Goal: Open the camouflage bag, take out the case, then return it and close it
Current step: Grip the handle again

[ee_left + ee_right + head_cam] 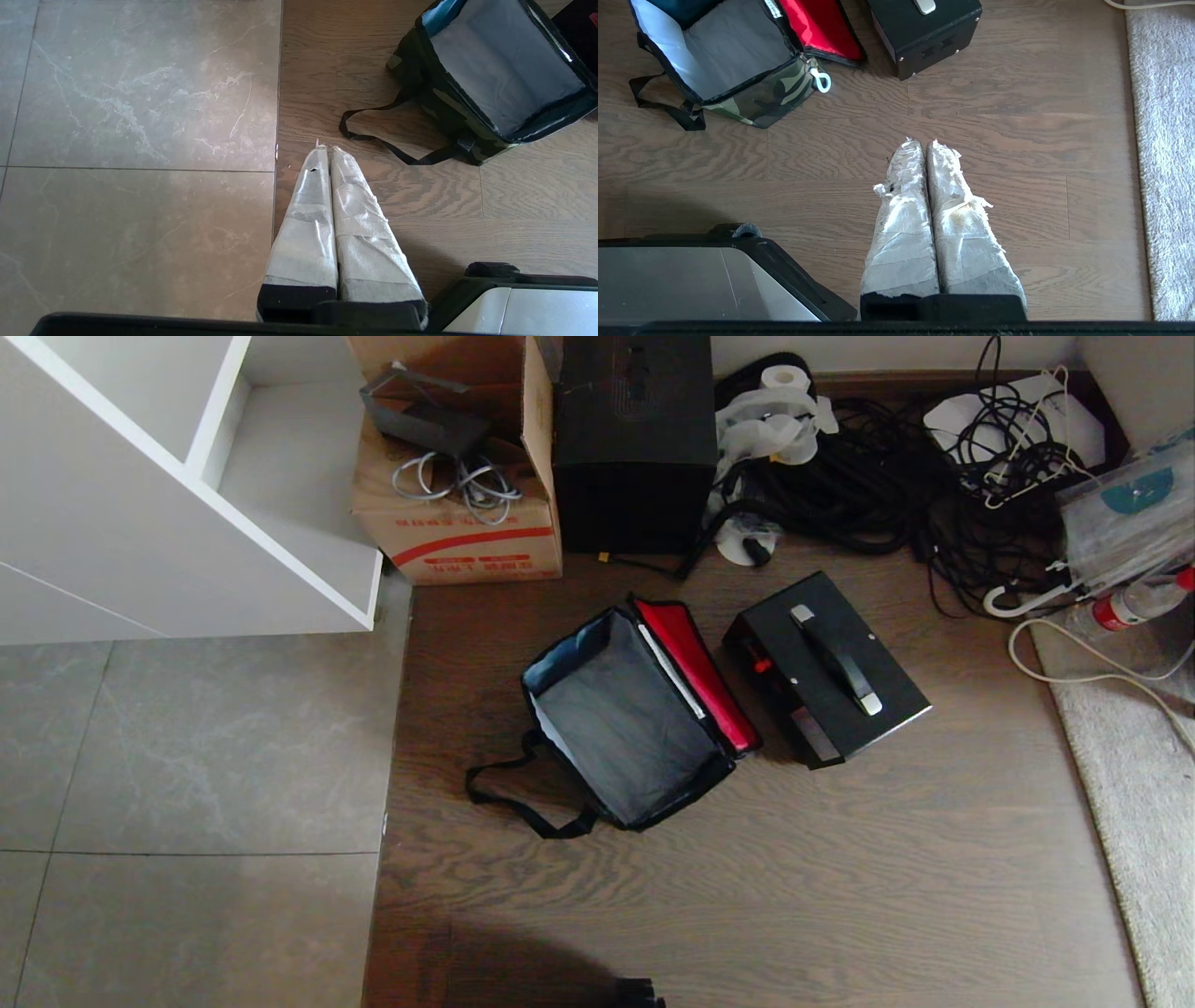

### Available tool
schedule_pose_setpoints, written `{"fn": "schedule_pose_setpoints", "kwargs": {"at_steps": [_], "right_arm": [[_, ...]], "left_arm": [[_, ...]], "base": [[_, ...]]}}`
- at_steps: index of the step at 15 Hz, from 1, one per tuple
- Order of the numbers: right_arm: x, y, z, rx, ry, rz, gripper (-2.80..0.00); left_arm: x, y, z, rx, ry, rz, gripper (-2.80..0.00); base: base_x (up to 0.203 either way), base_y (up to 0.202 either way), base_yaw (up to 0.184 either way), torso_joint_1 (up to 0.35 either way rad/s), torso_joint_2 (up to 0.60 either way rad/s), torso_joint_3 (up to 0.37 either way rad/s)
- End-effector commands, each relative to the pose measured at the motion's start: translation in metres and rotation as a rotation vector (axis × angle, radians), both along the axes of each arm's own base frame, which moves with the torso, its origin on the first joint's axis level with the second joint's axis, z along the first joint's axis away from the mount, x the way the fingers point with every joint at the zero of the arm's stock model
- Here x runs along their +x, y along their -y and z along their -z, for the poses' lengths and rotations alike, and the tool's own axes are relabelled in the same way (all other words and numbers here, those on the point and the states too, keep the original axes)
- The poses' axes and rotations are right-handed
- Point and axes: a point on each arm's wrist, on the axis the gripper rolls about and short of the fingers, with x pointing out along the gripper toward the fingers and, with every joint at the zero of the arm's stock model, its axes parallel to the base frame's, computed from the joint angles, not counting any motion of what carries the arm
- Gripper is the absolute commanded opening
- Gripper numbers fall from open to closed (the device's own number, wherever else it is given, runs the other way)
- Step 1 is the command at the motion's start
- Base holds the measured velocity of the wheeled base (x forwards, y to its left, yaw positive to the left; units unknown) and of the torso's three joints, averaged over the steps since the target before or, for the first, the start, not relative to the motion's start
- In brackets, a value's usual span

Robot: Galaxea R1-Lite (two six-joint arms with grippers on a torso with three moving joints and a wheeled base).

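Both sets of fingers, left gripper and right gripper, pressed together, empty; camouflage bag open beside case.

A red-striped cardboard box stands against the white shelf unit, holding coiled grey cables and a dark tray. Just beside it stands a tall black box. Farther along the wall, black cords lie tangled around a white paper roll. A pale rug borders the wooden floor; grey tiles lie opposite.
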Motion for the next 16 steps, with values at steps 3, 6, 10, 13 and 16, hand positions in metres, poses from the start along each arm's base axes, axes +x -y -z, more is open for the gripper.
{"fn": "schedule_pose_setpoints", "kwargs": {"at_steps": [3,6,10,13,16], "right_arm": [[0.0001,0.0000,0.0000,0.000,-0.002,0.000,-2.80],[0.0001,0.0000,0.0000,0.000,-0.002,-0.002,-2.80],[0.0001,0.0000,0.0000,0.000,-0.002,0.000,-2.80],[0.0001,0.0000,0.0000,0.000,-0.002,0.000,-2.80],[0.0001,0.0000,0.0000,0.000,-0.002,0.000,-2.80]], "left_arm": [[0.0008,0.0000,0.0025,0.000,-0.010,0.000,-2.80],[0.0008,0.0000,0.0025,0.000,-0.010,0.000,-2.80],[0.0008,0.0000,0.0025,0.000,-0.010,0.000,-2.80],[0.0008,0.0000,0.0025,0.000,-0.010,0.000,-2.80],[0.0008,0.0000,0.0025,0.000,-0.010,0.000,-2.80]], "base": [[0.000,0.000,0.000,0.000,0.00,0.000],[0.000,0.000,0.000,0.000,0.00,0.000],[0.000,0.000,0.000,0.000,0.00,0.000],[0.000,0.000,0.000,0.000,0.00,0.000],[0.000,0.000,0.000,0.000,0.00,0.000]]}}
